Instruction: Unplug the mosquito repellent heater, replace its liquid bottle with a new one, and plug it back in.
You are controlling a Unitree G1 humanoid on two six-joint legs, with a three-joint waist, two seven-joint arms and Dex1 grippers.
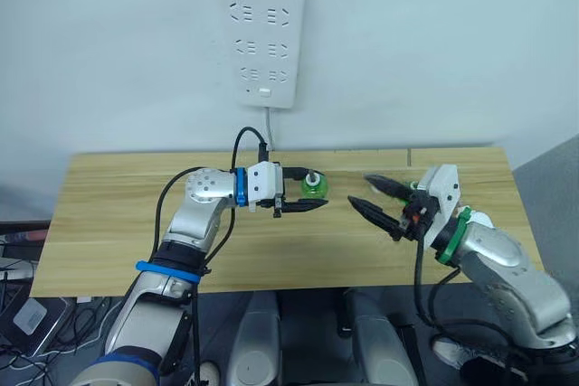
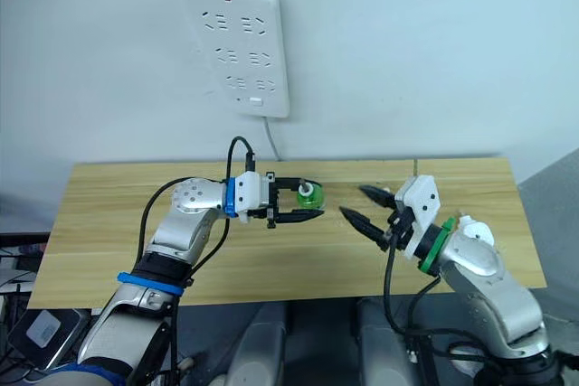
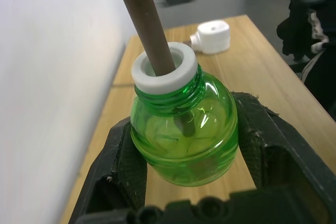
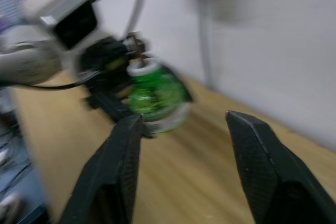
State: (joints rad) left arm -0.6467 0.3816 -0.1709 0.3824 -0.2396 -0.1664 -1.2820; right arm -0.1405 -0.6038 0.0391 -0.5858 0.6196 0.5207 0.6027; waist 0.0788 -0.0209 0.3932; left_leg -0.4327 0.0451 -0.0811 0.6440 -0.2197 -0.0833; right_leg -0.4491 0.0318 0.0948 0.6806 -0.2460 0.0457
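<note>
Left gripper (image 1: 304, 193) clamping a green liquid bottle (image 1: 313, 187) between both black fingers (image 3: 123, 161), fingers pressing its sides; bottle sitting upright in the grasp, white collar and brown wick (image 3: 147, 24) standing clear above the fingertips. Bottle being held well above the wooden table (image 1: 109, 223), close to the table's far edge and roughly at its middle. Right gripper (image 1: 378, 198) hovering empty over the table, fingers (image 4: 118, 166) spread wide, tips pointing toward the bottle and standing well apart from it. Mosquito repellent heater (image 3: 212, 36) lying on the table beyond the held bottle in the left wrist view, white and rounded, nearer the table's right end; largely hidden behind the right gripper's body in the head views, so exact resting attitude not determinable. White power strip (image 1: 258, 33) hanging on the wall above the far edge, sockets unoccupied, its cable (image 1: 270, 128) dropping behind the table just behind the left gripper. Left arm's black cable looping above the wrist, near the strip's cable. Bare tabletop lying open between the two grippers and along the near edge between the arms; left end of the table also unobstructed. Cables and devices (image 1: 27, 314) crowding the floor beside the near left corner.
</note>
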